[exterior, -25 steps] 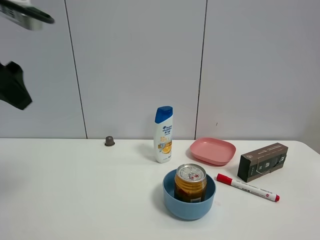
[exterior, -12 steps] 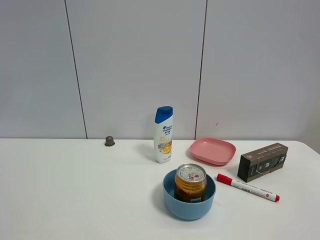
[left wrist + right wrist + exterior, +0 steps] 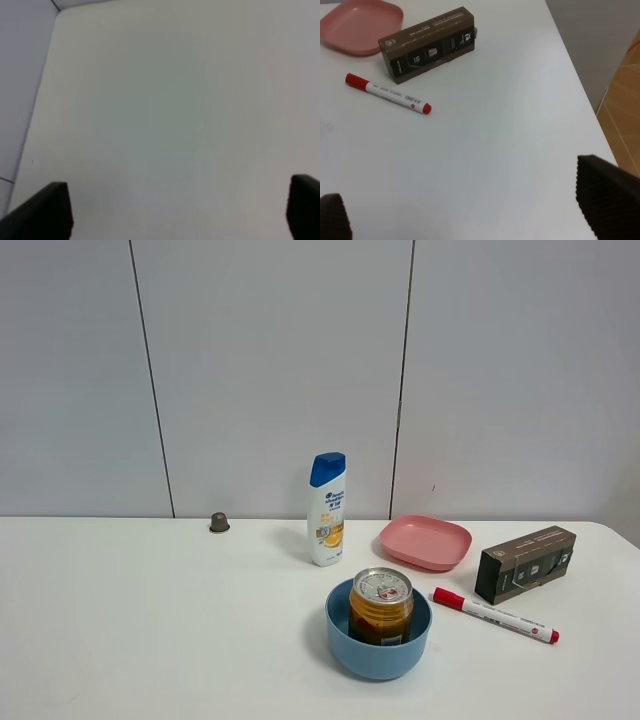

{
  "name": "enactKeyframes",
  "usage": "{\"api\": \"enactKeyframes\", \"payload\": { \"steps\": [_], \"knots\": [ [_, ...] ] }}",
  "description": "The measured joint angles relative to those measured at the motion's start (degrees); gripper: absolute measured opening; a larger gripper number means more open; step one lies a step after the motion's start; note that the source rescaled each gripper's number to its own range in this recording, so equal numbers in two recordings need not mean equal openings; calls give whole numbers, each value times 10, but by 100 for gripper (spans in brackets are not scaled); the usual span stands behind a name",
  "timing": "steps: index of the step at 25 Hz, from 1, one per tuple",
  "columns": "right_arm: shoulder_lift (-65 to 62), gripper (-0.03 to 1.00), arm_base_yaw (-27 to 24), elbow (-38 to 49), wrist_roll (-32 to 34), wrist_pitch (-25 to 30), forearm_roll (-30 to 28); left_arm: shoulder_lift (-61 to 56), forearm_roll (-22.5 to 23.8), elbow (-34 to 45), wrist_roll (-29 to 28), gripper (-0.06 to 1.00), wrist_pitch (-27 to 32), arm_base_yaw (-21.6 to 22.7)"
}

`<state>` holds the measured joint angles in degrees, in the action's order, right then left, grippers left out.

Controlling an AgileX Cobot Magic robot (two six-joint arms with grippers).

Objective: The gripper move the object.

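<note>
The gold-yellow can [image 3: 380, 606] with a silver pull-tab top stands upright inside a blue bowl [image 3: 378, 652] at the front middle of the white table in the exterior high view. Neither arm shows in that view. In the left wrist view my left gripper [image 3: 180, 212] is open over bare white table, with only its two dark fingertips [image 3: 42, 212] showing. In the right wrist view my right gripper [image 3: 470, 205] is open and empty above the table's right end, with its dark fingertips [image 3: 607, 197] wide apart. The can is out of both wrist views.
A white shampoo bottle [image 3: 326, 509] with a blue cap stands behind the bowl. A pink plate [image 3: 425, 542], a brown box [image 3: 526, 563] and a red-capped marker [image 3: 495, 615] lie to the right. A small dark capsule [image 3: 219, 522] sits at the back left. The table's right edge [image 3: 580, 90] is close to my right gripper.
One second ago the left arm showed at the upper left edge of the exterior high view. It has since moved out of that view. The objects have not moved.
</note>
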<state>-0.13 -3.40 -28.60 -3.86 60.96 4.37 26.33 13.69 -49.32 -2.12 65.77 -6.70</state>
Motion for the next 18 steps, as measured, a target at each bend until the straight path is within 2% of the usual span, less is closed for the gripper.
{"api": "enactKeyframes", "payload": {
  "steps": [6,18],
  "knots": [
    [0,100,0,0,0,0,0,-77,-49,98,-61,61,-54,0],
    [0,100,0,0,0,0,0,-230,-65,164,-56,61,-79,0]
  ]
}}
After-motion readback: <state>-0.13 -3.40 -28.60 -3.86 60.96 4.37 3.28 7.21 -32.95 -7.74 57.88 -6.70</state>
